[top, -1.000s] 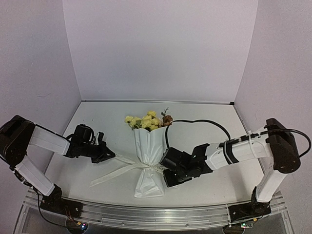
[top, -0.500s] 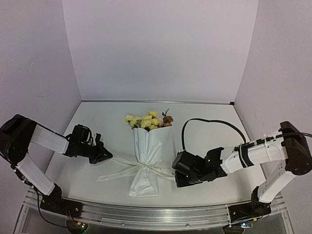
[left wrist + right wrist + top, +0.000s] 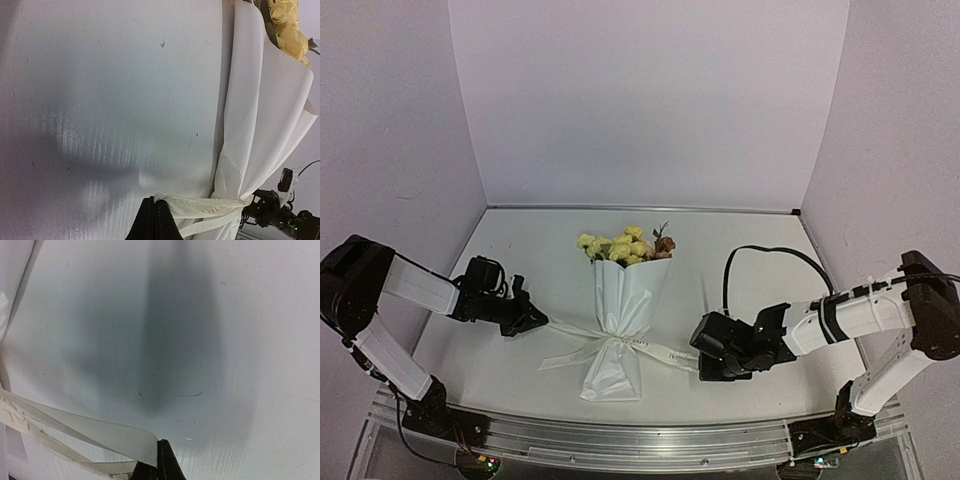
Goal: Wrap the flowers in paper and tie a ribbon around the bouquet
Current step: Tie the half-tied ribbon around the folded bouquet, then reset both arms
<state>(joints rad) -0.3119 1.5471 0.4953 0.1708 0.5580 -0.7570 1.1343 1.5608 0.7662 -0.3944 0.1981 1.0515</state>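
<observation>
At the left of the top view, the left gripper (image 3: 534, 322) lies low over the table (image 3: 520, 240), its tips pointing toward 3 o'clock. Its jaws are pressed fully together on one end of the ribbon (image 3: 575, 333). In the left wrist view the dark fingertips (image 3: 154, 212) pinch the cream band, which runs taut from them to the pinched waist of the bouquet (image 3: 618, 320). A second, slack strand trails from the waist toward 8 o'clock.

The bouquet lies flat near the table's middle, its long axis running roughly 12 to 6 o'clock. The flowers (image 3: 625, 247) are pale yellow, with one orange-brown bloom at the 1 o'clock corner. They poke out of the 12 o'clock end of the paper (image 3: 628, 285). The paper flares wide at the top, narrows where the ribbon cinches it, then spreads into a short skirt at 6 o'clock. There seems to be a knot or a crossing at the waist, but the view is too coarse to tell which.

From the waist the other ribbon end runs toward 4 o'clock to the right gripper (image 3: 702, 360), which is likewise clamped tight on it. The right wrist view shows the lettered band drawn into the closed fingertips (image 3: 162, 457). A black cable (image 3: 760, 252) loops at 12 o'clock of that gripper.
</observation>
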